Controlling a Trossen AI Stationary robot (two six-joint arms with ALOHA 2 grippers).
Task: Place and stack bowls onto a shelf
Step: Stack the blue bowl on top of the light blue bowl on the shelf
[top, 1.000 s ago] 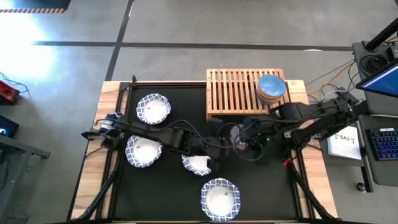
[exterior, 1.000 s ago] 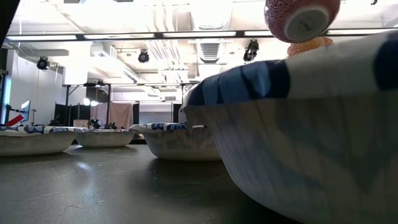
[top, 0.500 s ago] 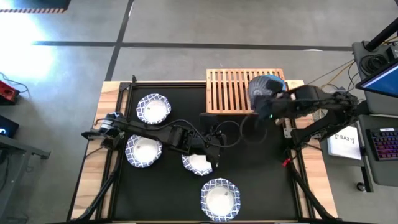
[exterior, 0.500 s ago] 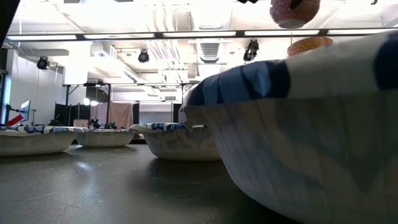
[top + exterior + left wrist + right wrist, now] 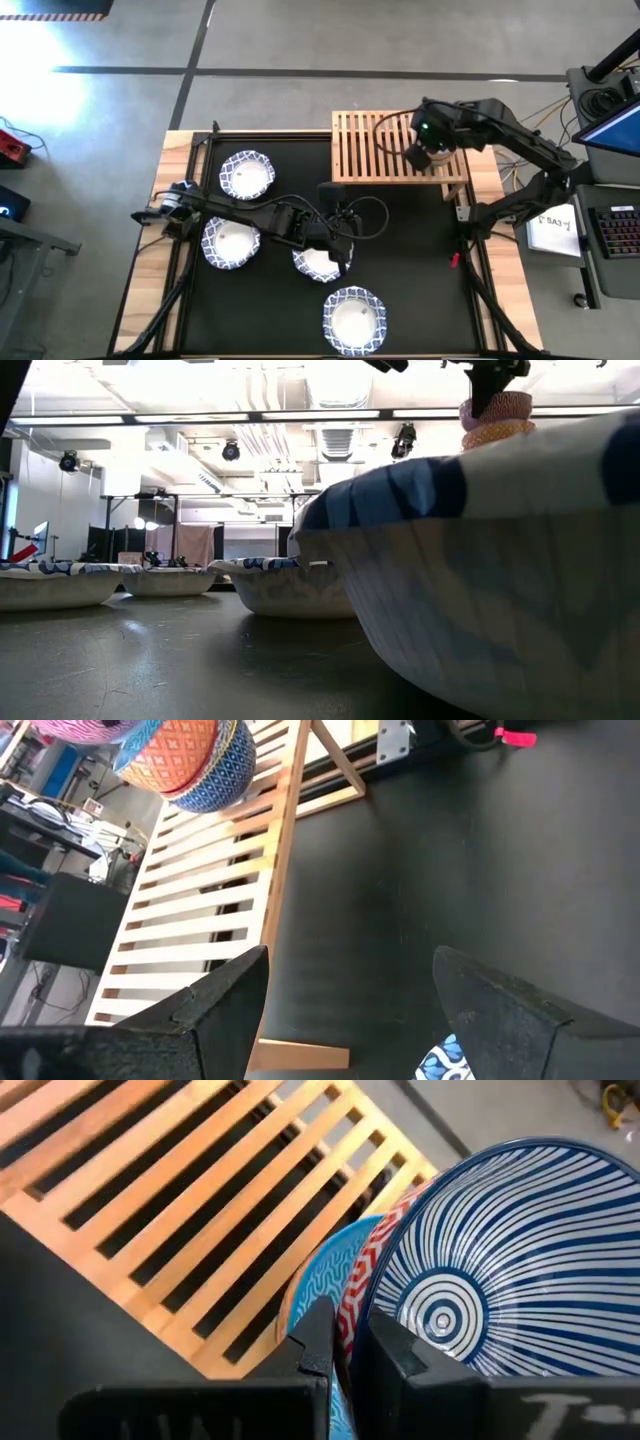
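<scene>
- Red bowl [image 5: 372,1270]: rim pinched between the right gripper's [image 5: 342,1342] closed jaws, over the stacked bowls on the shelf [image 5: 372,148].
- Left gripper [image 5: 350,1010]: jaws spread, empty, above the mat [image 5: 450,870].

Keyboard [image 5: 622,232], red clip [image 5: 514,735]

Robotics lab — ceiling strip lights [image 5: 300,415], keyboard [image 5: 622,232], floor cables [image 5: 545,122]

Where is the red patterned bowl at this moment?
In the high view, the red bowl sits atop the small-bowl stack on the shelf's right end, its rim pinched by the right tool.
</scene>
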